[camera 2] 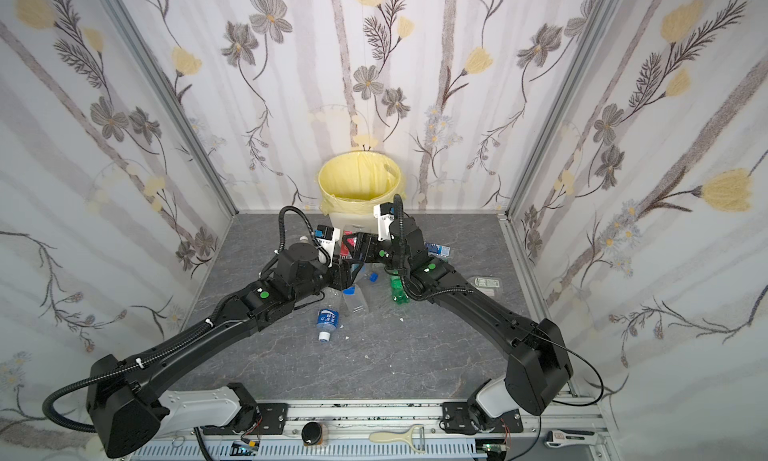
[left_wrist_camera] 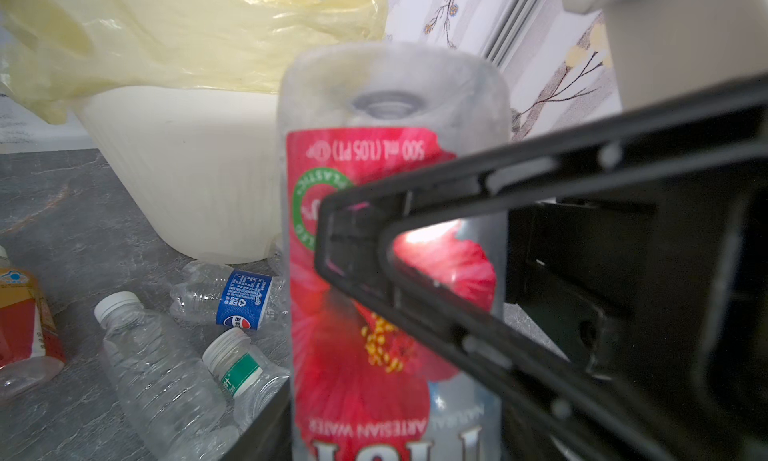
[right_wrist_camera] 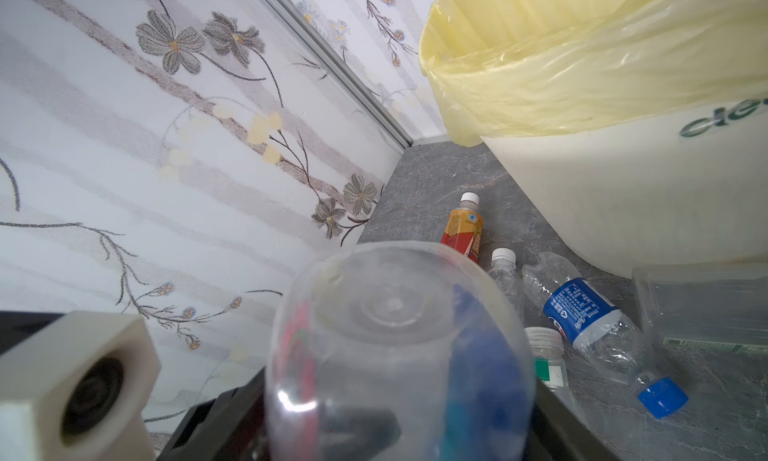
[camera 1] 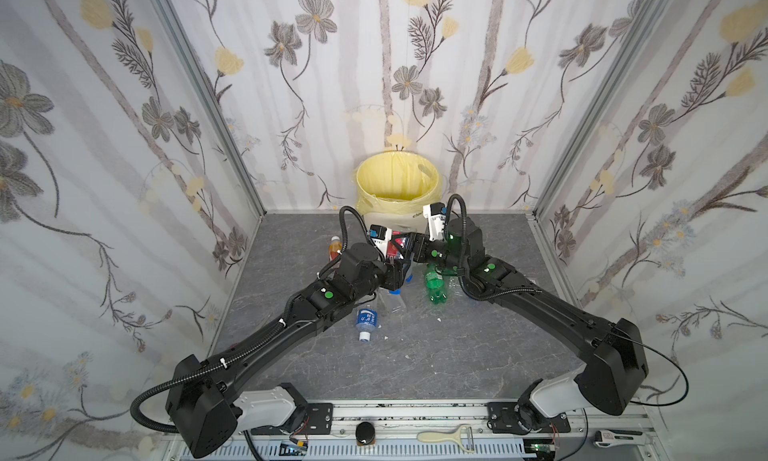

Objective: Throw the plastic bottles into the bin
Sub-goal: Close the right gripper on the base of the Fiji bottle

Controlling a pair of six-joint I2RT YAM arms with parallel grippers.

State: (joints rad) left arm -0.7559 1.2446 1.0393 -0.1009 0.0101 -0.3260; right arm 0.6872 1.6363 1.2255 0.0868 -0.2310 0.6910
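Left gripper (camera 1: 392,258) has its jaws clamped on the red-label bottle (left_wrist_camera: 374,313), base up, mid-frame in both top views, just in front of the bin (camera 1: 399,220). Right gripper (camera 1: 409,243) jaws sit around the same bottle, can't tell if they're actually squeezing. Green bottle (camera 1: 435,286) lies on the table (camera 1: 415,355), lower right of them.

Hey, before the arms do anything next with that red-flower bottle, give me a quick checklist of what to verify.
1. Left gripper gripping the red-label bottle: ok.
2. Right gripper clamped on it too: cannot tell; one finger lies across the label.
3. Bottle over the bin mouth: not ok; it is in front of the bin's wall.
4. Bin mouth unblocked: ok.
5. Bottles off the table: not ok; the green bottle and blue-label bottle lie there, among others.
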